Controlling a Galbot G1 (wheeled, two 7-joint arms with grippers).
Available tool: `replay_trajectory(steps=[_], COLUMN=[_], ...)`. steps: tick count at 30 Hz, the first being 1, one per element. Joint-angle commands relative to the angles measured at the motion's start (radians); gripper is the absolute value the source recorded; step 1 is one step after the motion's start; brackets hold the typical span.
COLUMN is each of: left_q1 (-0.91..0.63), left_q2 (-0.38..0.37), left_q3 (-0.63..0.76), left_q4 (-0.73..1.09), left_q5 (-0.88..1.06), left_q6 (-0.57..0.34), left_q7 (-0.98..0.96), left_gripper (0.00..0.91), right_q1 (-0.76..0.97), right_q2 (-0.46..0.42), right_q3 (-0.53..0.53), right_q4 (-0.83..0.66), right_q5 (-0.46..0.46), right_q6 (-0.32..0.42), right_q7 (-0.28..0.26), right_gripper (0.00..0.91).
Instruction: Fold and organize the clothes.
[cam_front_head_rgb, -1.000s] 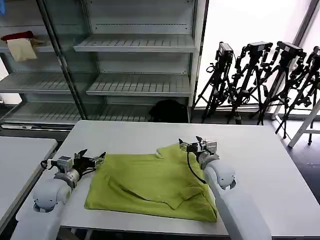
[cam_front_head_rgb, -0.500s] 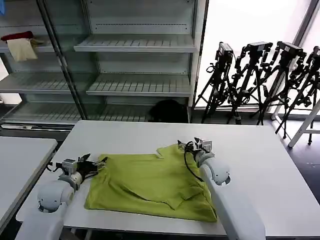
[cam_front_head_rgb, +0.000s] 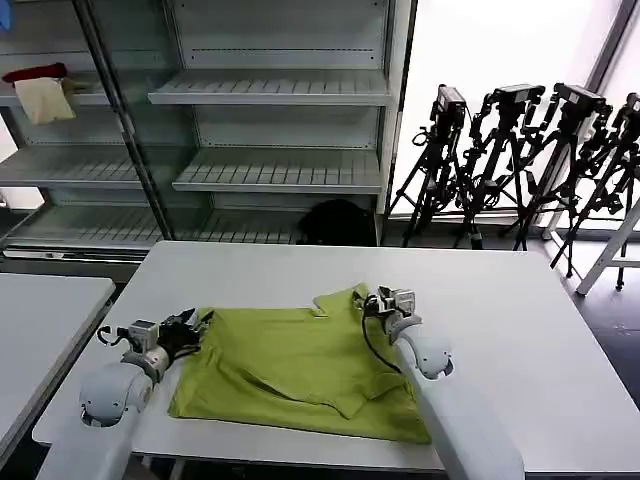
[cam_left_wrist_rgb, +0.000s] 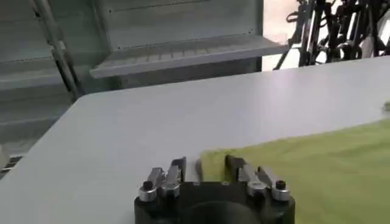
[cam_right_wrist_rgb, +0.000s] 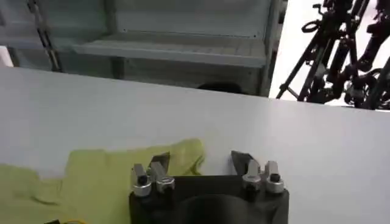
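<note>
The clothes are one lime-green T-shirt (cam_front_head_rgb: 300, 365) lying partly folded on the white table (cam_front_head_rgb: 520, 330). My left gripper (cam_front_head_rgb: 188, 324) sits low at the shirt's far left corner. In the left wrist view it (cam_left_wrist_rgb: 206, 165) is open, with the shirt's (cam_left_wrist_rgb: 317, 164) corner edge lying between its fingers. My right gripper (cam_front_head_rgb: 371, 300) is at the shirt's far right corner. In the right wrist view it (cam_right_wrist_rgb: 201, 161) is open too, and the tip of the shirt (cam_right_wrist_rgb: 103, 176) reaches into the gap beside one finger.
Grey metal shelves (cam_front_head_rgb: 280, 90) stand behind the table, with red and cream cloths (cam_front_head_rgb: 40, 88) on one at the far left. Camera tripods (cam_front_head_rgb: 520, 150) line the back right. A second table (cam_front_head_rgb: 40, 310) stands to the left. A dark bag (cam_front_head_rgb: 335, 222) lies on the floor.
Both grippers have closed in on the shirt. The left one moved down onto the left corner, and the right one moved left and down onto the far right corner.
</note>
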Motion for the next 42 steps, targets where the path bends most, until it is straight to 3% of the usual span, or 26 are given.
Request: replay_trajectory(steps=[1,4,12,25,35,42], left_q1=[0.002,0.008,0.004,-0.010,0.099,0.216], left_q2=[0.001,0.000,-0.001,-0.001,-0.001,-0.002], left_q3=[0.000,0.000,0.006,-0.032,-0.081,-0.128], left_q4=[0.002,0.002,-0.006,-0.094,-0.214,-0.286], left_q5=[0.005,0.009,0.007,-0.128,-0.195,-0.221], left_q6=[0.003,0.003,0.003,0.000,-0.001,-0.002], left_q7=[0.007,0.017,0.037,-0.025,0.001,0.039], left_gripper=[0.060,0.010,0.010,0.000,0.000,0.000], right_q1=[-0.007,-0.012,-0.017,-0.048,-0.346,-0.545], right_q2=[-0.005,-0.009,-0.010,-0.059,-0.108,-0.112], right_q3=[-0.003,-0.003,0.000,0.021,0.084,0.138], right_q4=[0.001,0.009,0.044,0.256,0.542,0.666], right_q5=[-0.015,-0.015,0.005,0.204,0.238,0.196], right_q6=[-0.003,-0.003,-0.002,-0.002,-0.001,0.002], right_q7=[-0.009,-0.015,-0.014,0.066,0.075,0.049], right_gripper=[0.000,0.000,0.000,0.000,0.000,0.000])
